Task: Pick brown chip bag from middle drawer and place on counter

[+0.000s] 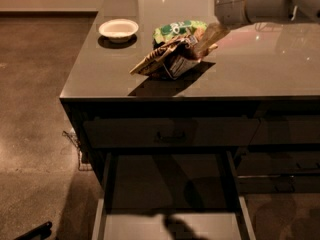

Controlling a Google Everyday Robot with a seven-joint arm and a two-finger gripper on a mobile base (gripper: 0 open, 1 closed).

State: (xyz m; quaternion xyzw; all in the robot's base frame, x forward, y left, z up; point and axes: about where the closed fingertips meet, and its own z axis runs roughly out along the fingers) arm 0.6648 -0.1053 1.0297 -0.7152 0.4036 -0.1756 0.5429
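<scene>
The brown chip bag [167,60] lies crumpled on the counter [260,66], near its middle and toward the front edge. My gripper [207,40] hangs from the white arm at the upper right, right at the bag's right end and well above the counter. The middle drawer [102,204] is pulled open below the counter front. Its grey floor holds only a shadow.
A green chip bag [177,29] lies just behind the brown one, touching it. A white bowl [118,29] stands at the counter's back left. A closed top drawer front with a handle [170,134] sits above the open drawer. Brown floor lies to the left.
</scene>
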